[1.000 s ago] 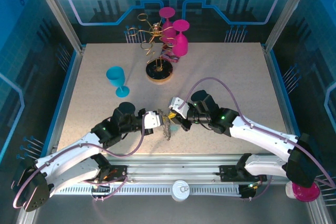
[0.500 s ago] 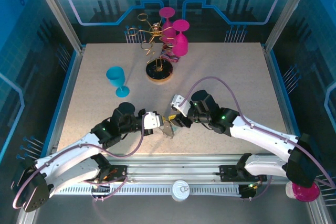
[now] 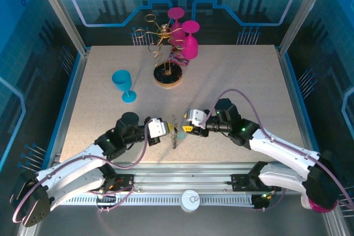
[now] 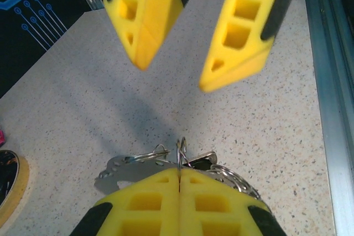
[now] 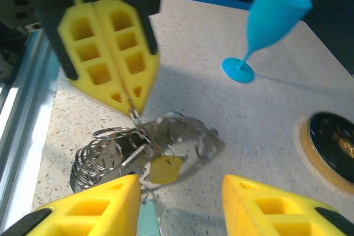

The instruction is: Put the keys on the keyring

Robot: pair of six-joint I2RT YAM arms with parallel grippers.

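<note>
Both arms reach forward from their bases and bend inward at the elbow, so the two end effectors face each other tip to tip, close but apart. The left end effector [image 3: 167,132] has its fingers pressed together, pinching the keyring [image 4: 181,146]. The right end effector [image 3: 183,130] has its fingers spread and grips nothing.

A robot lab cell: blue circuit-print walls [image 3: 27,42], aluminium-framed speckled table [image 3: 238,81].
</note>
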